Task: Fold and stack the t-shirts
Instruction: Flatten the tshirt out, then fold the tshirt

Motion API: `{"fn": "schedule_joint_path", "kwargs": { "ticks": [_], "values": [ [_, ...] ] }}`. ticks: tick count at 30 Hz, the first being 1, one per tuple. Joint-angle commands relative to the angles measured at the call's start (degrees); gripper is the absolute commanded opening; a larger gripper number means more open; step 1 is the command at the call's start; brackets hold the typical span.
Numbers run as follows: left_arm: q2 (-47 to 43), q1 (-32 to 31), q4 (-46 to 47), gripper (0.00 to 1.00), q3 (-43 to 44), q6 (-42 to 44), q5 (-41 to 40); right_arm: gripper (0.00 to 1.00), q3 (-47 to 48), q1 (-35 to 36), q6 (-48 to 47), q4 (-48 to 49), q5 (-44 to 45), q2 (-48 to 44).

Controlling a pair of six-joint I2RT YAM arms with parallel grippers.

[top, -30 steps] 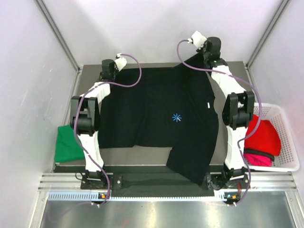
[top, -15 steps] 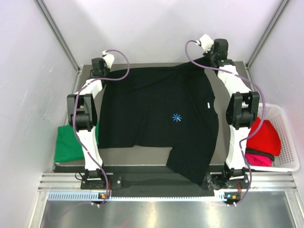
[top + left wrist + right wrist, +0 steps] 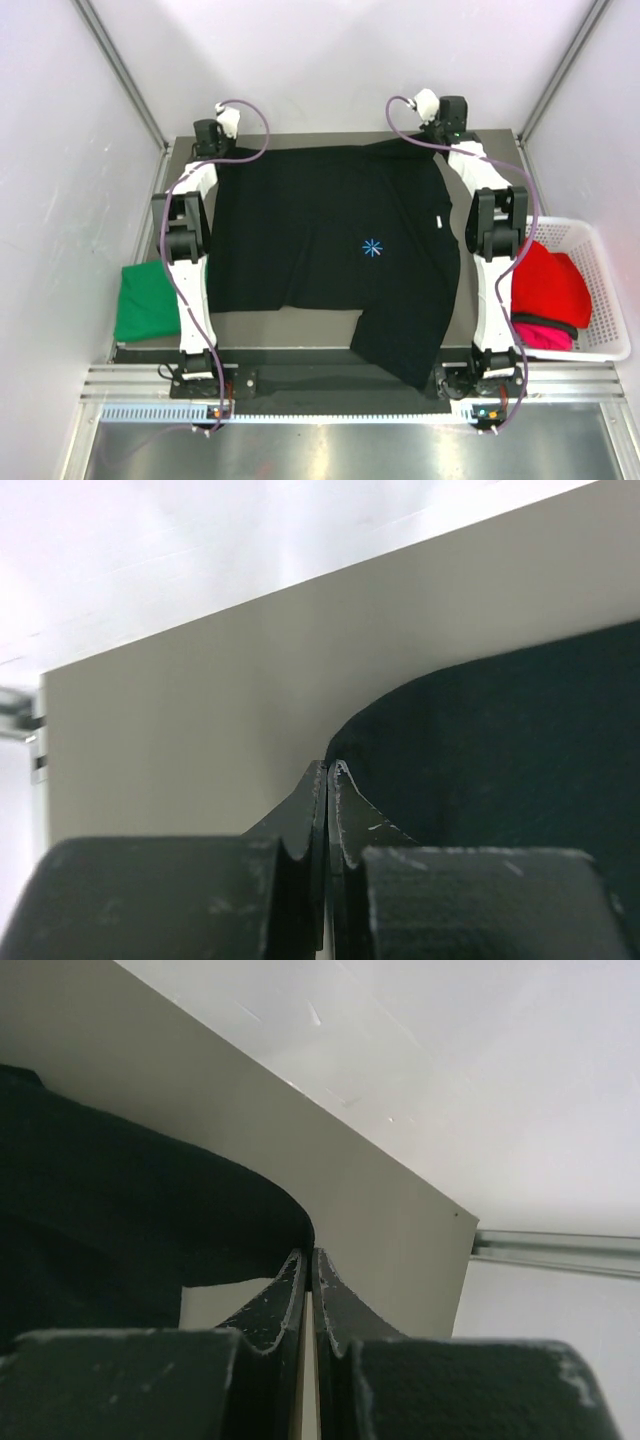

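Both arms sit farther out and lower than before, and we see left end effector [image 3: 210, 141] and right end effector [image 3: 441, 126] clamped on the black t-shirt [image 3: 330, 250], spread on the bench [image 3: 285, 326] for folding.

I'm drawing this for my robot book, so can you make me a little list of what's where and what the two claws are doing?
Black shirt: spread flat on the table, blue star mark up
Left gripper: shut, pinching the black shirt's far left corner
Right gripper: shut, pinching its far right corner
Green shirt: beside the table's left edge
Red shirt: in the basket, next to a pink shirt
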Motion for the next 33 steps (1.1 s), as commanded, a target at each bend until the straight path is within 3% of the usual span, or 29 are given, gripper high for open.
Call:
{"fn": "schedule_joint_path", "kwargs": {
  "ticks": [1, 14, 22, 33],
  "values": [
    [0.7, -0.1, 4.0, 0.0, 3.3, -3.7, 2.9, 0.0, 4.1, -0.2, 1.9, 2.2, 0.3, 0.4],
    [-3.2, 1.0, 10.5, 0.0, 0.6, -1.5, -3.2, 0.0, -3.2, -1.6, 3.9, 2.9, 0.1, -6.8],
    [-11.9, 3.1, 12.5, 0.0, -11.2, -6.2, 0.6, 0.0, -13.3, -1.9, 4.7, 4.2, -1.7, -15.8],
    [-21.8, 4.9, 15.7, 0.0, -24.3, -5.1, 4.1, 0.0, -26.4, -1.8, 5.3, 5.0, -2.4, -26.4]
  ]
}}
